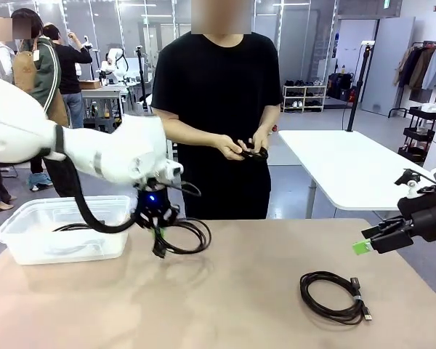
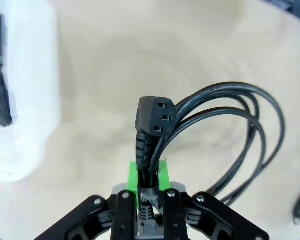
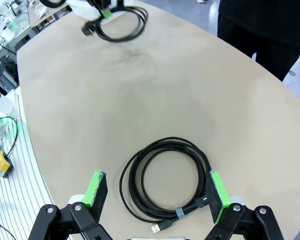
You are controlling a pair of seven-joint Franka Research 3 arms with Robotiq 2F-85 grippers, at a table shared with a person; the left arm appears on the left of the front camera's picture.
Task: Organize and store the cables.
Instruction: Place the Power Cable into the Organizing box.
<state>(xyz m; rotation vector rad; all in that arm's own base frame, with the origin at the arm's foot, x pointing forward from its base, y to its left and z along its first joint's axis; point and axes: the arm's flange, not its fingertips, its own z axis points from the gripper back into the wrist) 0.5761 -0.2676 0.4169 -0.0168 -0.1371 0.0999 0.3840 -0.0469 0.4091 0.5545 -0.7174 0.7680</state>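
Nearest us, right gripper (image 3: 156, 182) fingers spread wide, banded coil (image 3: 131, 186) flat on the table (image 3: 190, 100), ahead of them, so we'd go over to it and down. Farther, left gripper (image 2: 149, 175) pinches power cord (image 2: 155, 117) below its plug, clear bin (image 1: 29, 240) just to its left. Farthest, person's hands (image 1: 240, 149) hold another cable
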